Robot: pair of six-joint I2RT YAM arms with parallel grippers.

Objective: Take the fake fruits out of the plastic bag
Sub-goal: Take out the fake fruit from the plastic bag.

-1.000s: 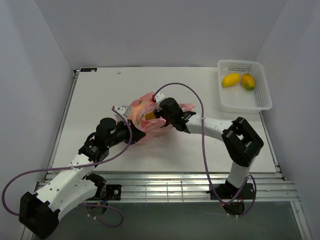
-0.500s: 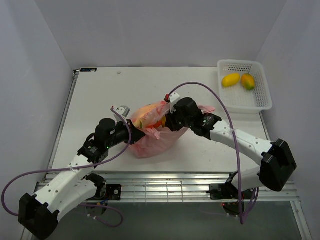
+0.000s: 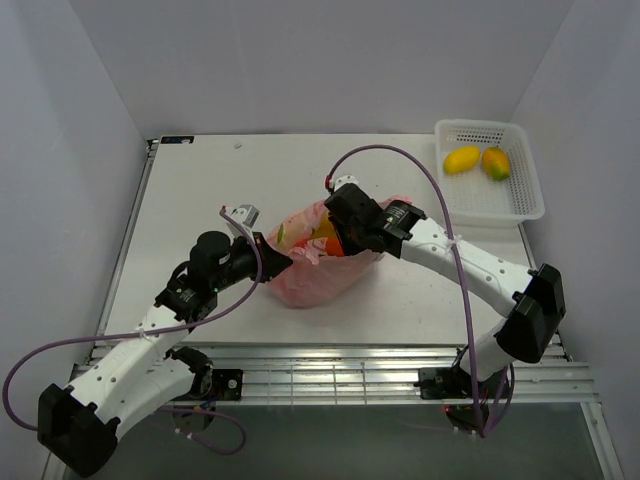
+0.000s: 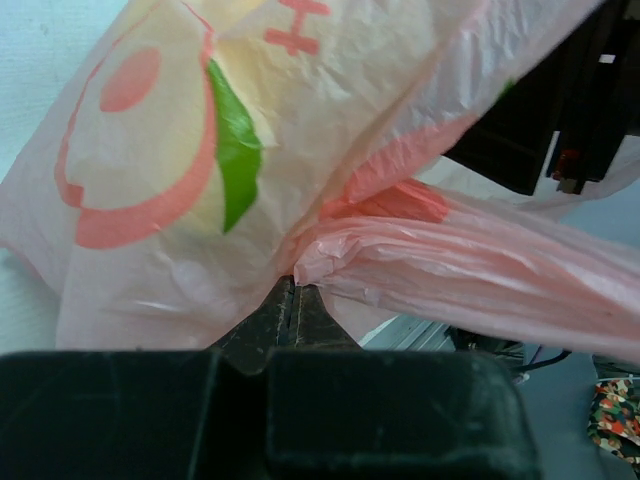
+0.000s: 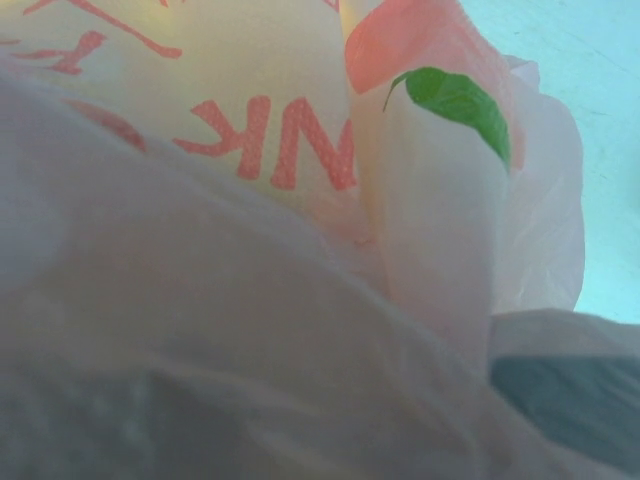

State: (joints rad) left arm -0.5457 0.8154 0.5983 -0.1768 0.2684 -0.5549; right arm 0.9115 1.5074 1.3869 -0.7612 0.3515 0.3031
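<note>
The pink plastic bag (image 3: 318, 282) hangs bunched between my two grippers at the table's middle. My left gripper (image 3: 276, 262) is shut on a fold of the bag's left edge, and the left wrist view shows the jaws (image 4: 289, 292) pinched on the film (image 4: 420, 250). My right gripper (image 3: 340, 232) is at the bag's top right edge with its fingertips buried in the film. The right wrist view shows mostly bag film (image 5: 300, 150) against the lens. An orange fruit shape (image 3: 324, 240) and a yellowish one (image 3: 293, 226) show through the bag. The other fruits are hidden.
A white perforated basket (image 3: 532, 196) stands at the back right corner and holds a yellow mango (image 3: 462, 159) and an orange-and-green mango (image 3: 496, 163). Purple cables loop over both arms. Walls close in on the left, back and right.
My right arm has swung out and its gripper has moved right and up, dragging the bag's top edge with it. The bag now stands taller and stretched. My left gripper kept its hold.
</note>
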